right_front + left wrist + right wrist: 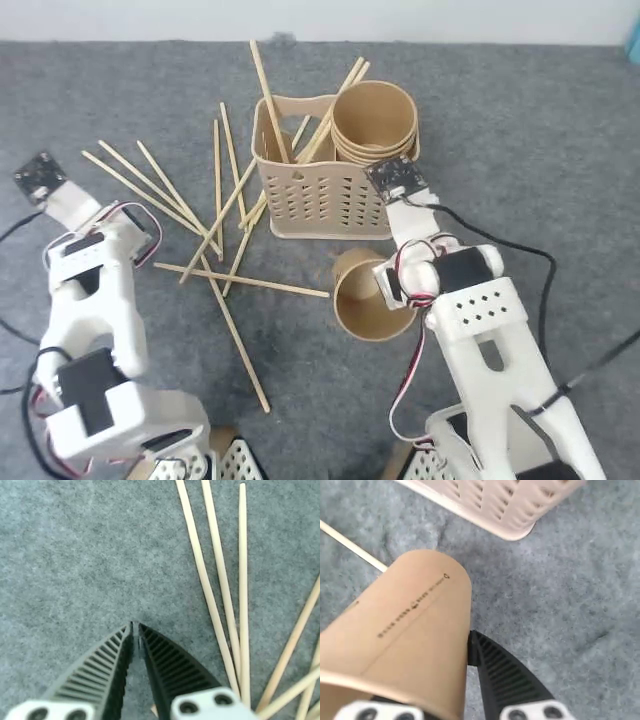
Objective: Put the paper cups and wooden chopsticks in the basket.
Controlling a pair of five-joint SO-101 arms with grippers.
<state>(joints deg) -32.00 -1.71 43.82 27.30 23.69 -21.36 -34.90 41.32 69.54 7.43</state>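
Observation:
A beige slotted basket point(318, 190) stands mid-table with stacked paper cups point(375, 120) and a few chopsticks point(272, 95) inside. Another paper cup point(362, 297) lies on its side just in front of the basket, mouth toward the table's near edge. My right gripper point(455, 640) is shut on this cup's point(405, 630) wall, with one black finger point(495, 665) outside it. Several wooden chopsticks point(215, 215) lie scattered on the carpet left of the basket. My left gripper point(134, 626) is shut and holds nothing, low over bare carpet beside three chopsticks point(220, 590).
Grey carpet point(530, 150) covers the table. My left arm point(95, 290) stands at the left edge. One long chopstick point(240, 280) lies crosswise in front of the basket, reaching the held cup. Open carpet lies right of the basket.

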